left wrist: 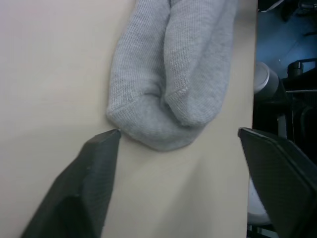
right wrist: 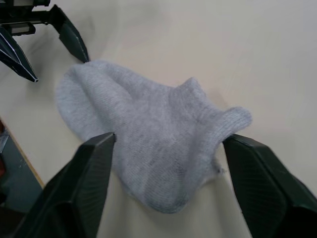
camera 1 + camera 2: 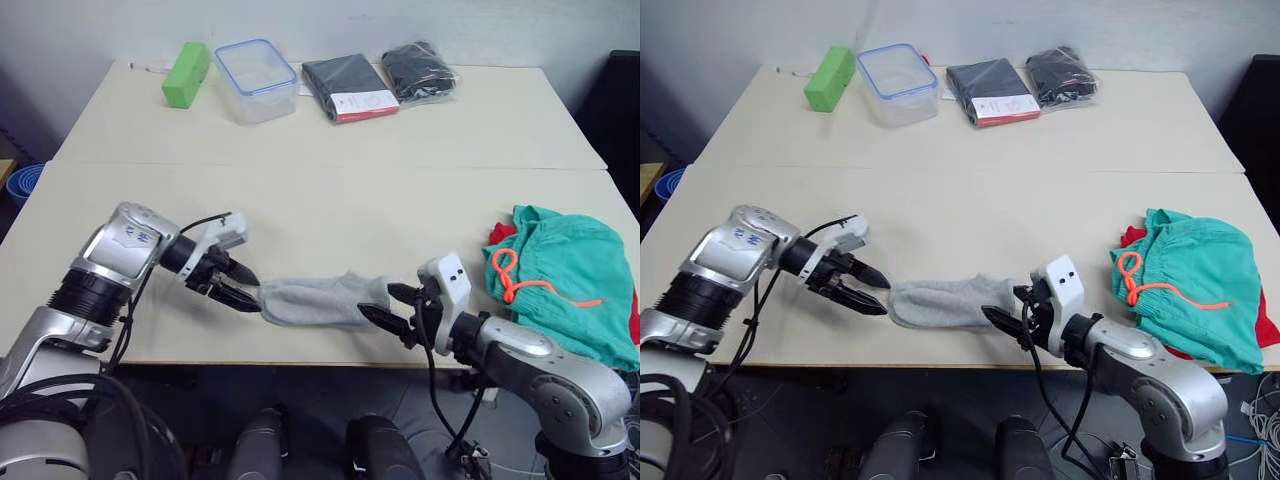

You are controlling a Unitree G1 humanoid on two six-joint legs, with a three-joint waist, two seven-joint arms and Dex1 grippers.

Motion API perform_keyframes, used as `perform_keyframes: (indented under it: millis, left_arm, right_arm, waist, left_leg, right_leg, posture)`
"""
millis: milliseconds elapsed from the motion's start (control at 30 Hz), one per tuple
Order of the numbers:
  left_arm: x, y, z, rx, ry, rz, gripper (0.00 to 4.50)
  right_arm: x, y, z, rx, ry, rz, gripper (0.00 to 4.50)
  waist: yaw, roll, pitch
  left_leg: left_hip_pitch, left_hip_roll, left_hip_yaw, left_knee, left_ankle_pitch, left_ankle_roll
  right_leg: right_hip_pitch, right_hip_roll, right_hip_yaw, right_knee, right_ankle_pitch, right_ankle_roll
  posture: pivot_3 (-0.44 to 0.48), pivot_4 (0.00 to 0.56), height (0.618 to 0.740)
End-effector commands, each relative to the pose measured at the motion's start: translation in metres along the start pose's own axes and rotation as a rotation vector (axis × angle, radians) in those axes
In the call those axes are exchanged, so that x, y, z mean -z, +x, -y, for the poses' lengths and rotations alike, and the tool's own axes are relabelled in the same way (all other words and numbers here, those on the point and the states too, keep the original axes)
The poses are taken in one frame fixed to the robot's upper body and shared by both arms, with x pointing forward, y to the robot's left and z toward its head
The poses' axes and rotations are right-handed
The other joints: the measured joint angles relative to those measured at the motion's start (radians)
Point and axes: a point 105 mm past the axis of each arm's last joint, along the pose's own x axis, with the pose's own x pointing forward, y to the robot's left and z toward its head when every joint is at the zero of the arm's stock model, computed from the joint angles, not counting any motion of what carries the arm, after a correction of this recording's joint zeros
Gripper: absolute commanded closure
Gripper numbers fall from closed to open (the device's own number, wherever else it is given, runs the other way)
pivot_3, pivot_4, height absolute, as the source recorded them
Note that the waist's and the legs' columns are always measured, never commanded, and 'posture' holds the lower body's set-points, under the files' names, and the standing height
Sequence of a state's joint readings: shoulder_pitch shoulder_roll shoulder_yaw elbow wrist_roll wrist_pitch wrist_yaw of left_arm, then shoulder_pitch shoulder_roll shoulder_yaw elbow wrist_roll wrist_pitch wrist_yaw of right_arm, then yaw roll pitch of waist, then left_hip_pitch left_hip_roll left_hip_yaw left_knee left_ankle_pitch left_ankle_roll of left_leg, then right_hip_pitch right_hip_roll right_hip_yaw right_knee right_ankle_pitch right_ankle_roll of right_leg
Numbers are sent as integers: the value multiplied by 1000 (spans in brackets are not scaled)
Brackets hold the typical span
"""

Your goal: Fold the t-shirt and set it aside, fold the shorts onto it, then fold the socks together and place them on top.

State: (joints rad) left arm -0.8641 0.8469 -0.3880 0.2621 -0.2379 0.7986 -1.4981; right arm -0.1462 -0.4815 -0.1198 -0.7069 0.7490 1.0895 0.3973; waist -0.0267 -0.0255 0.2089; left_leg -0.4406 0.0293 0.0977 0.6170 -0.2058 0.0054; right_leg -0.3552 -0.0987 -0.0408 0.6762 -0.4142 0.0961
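Socks (image 3: pixel 315 302) are laid one over the other near the front edge of the table (image 3: pixel 330 190), between the two grippers. The left gripper (image 3: pixel 238 286) is held with its fingers parted at the toe end, one fingertip (image 1: pixel 110 137) just touching the knit and nothing gripped; the right gripper (image 3: pixel 392 305) is likewise spread wide at the cuff end, its fingers on either side of the fabric without being closed on it. The shorts (image 3: pixel 570 280) are seen heaped at the right of the table, on top of the red t-shirt (image 3: pixel 497 233), of which little more than an edge is shown. The step in hand is judged to be the folding of the pair. For this to be done well, both layers should be pinched together at one end, so that neither sock is left behind, and the fold should be carried over low and flat. The drawstring (image 3: pixel 520 283) should be avoided when the bundle is placed on the pile.
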Motion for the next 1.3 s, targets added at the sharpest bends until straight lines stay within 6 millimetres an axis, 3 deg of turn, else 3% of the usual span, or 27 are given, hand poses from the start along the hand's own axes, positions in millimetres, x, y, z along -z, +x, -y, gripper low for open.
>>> perform_keyframes:
  millis: [33, 167, 267, 367, 500, 633, 733, 900, 1100, 1200, 1300]
  left_arm:
    - [-26, -11, 18, 25, 91, 89, 31]
    - [-44, -6, 28, 12, 194, 167, 31]
    - [-47, 10, 31, -2, 231, 185, 31]
    - [-45, 26, 40, 39, 232, 193, 944]
    - [-34, 46, 47, 76, 247, 149, 2251]
    - [-16, 63, 30, -1, 256, 46, 3620]
    - [-7, 70, 17, -59, 250, -6, 4484]
    - [10, 72, 3, -103, 209, -54, 4484]
    - [38, 67, 10, -80, 135, -95, 4484]
    - [41, 64, 12, -84, 111, -79, 4484]
    - [33, 57, 11, -102, 90, -26, 4484]
  right_arm:
    - [-26, -8, -6, -66, -112, 63, 1007]
    - [-43, -6, 10, -46, -191, 59, 1007]
    - [-47, -3, 15, -55, -223, 41, 1007]
    - [-47, 1, 14, -79, -258, 29, 1624]
    - [-41, 19, 6, -119, -336, -6, 2997]
    - [-27, 44, -1, -159, -416, -54, 4489]
    - [-11, 59, 1, -172, -494, -118, 4500]
    - [9, 72, 20, -117, -613, -203, 4500]
    - [-1, 66, 64, 87, -726, -194, 4500]
    - [-10, 61, 67, 99, -682, -136, 4500]
    - [-29, 56, 48, 7, -616, -21, 4500]
  waist:
    - [1, 0, 0]
    - [0, 0, 0]
    - [0, 0, 0]
    - [-1, 0, 0]
    - [-3, 0, 0]
    - [0, 0, 0]
    - [0, 0, 0]
    - [1, 0, 0]
    - [-4, -2, -2]
    - [-4, -2, -2]
    - [-5, -2, -2]
  left_leg:
    - [-1, 0, -1, 1, 0, 0]
    - [0, 0, -2, 3, 0, 0]
    - [0, 0, -3, 4, 0, 0]
    - [0, 0, -3, 4, 0, 1]
    - [0, 1, -3, 5, 0, 0]
    - [1, 1, -3, 7, 0, 0]
    - [0, 0, -3, 8, -1, 1]
    - [2, 0, -5, 10, -1, 2]
    - [14, 1, -5, 10, -2, 1]
    - [20, 2, -5, 7, -3, -1]
    - [20, 2, -5, 5, -2, -1]
  right_leg:
    - [0, 0, -1, 0, 0, 0]
    - [1, 0, -1, 0, 0, 0]
    - [3, 0, -2, 1, 0, 0]
    - [3, 0, -3, 2, 0, 0]
    - [3, 1, -2, 2, 0, 0]
    - [4, 1, -2, 3, 0, 0]
    - [4, 1, -3, 3, 0, 0]
    - [7, 0, -5, 3, 0, 0]
    - [19, 0, -5, 1, 0, 0]
    - [25, 0, -6, -2, -1, -2]
    - [25, 0, -6, -3, -1, -2]
  posture:
    - [0, 150, 740]
    - [0, 150, 740]
    - [0, 150, 740]
    - [0, 150, 740]
    - [0, 150, 740]
    - [0, 150, 740]
    - [0, 150, 740]
    - [0, 150, 740]
    - [0, 150, 740]
    - [0, 150, 740]
    - [0, 150, 740]
